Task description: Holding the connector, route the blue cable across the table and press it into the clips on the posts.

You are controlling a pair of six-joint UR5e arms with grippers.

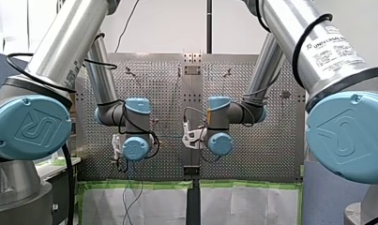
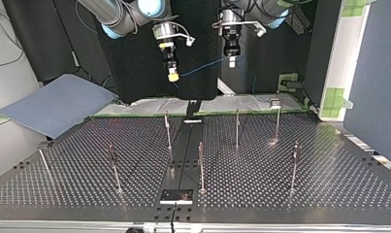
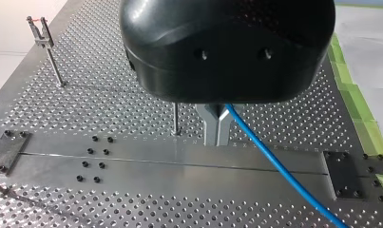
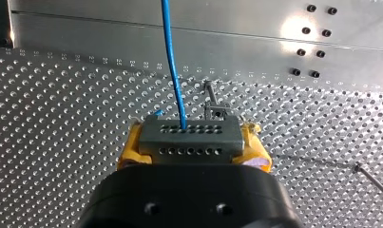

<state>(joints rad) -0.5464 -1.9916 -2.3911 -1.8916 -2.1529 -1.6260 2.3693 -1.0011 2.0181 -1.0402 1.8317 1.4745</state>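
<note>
A grey rectangular holed connector (image 4: pixel 194 137) is gripped between the yellow pads (image 4: pixel 128 154) of my right gripper (image 4: pixel 191 142). A thin blue cable (image 4: pixel 172 61) is led out of it, straight ahead of that gripper. Further along, the cable is pinched by the closed metal fingers (image 3: pixel 209 126) of my left gripper (image 3: pixel 217 127), above the perforated metal table (image 3: pixel 84 99), and trails off beside them.

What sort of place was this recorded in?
Probably a robotics lab test cell: a perforated metal table studded with thin posts, two industrial arms reaching over it, and green tape on the panels around it.
</note>
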